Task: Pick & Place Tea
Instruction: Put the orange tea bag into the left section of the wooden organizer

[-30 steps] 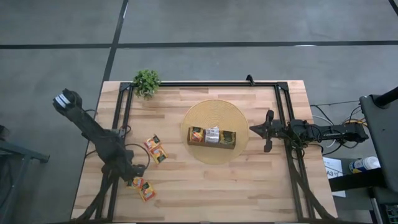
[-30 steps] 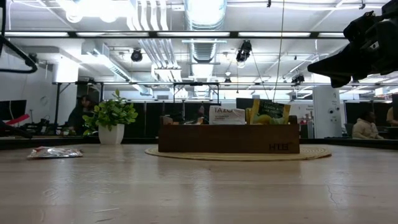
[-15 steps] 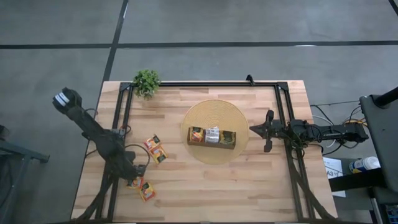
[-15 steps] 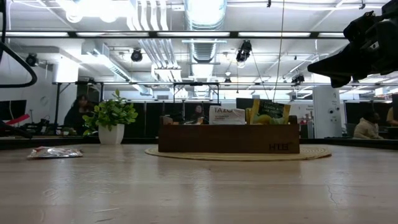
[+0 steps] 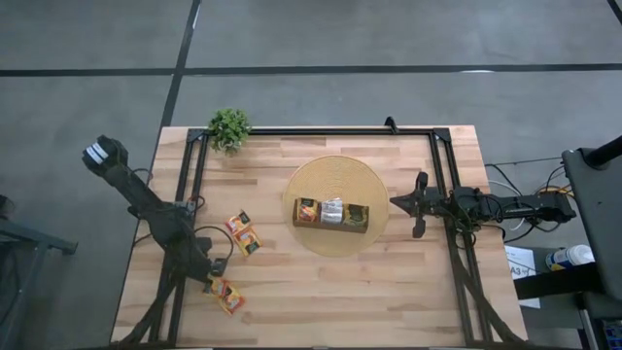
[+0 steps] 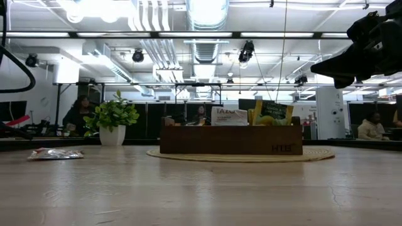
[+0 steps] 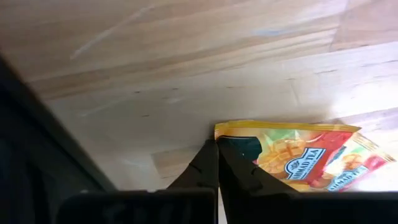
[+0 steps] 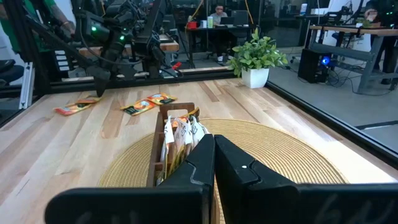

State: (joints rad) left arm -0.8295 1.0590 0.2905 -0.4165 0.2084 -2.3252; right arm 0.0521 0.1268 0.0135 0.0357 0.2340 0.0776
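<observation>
Though the high view partly hides it, left gripper [image 5: 206, 277] sits at the near-left table edge, fingers pressed together, tips at the corner of a yellow-red tea sachet [image 7: 298, 155] lying flat just ahead. Right gripper [image 5: 397, 202], also pinched closed and empty, waits beside the divided wooden box [image 5: 331, 213], well apart.

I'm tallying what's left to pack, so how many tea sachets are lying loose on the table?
4 visible: two sachets side by side left of the mat, two more sachets near the front-left edge by the left hand, which may hide another.
</observation>
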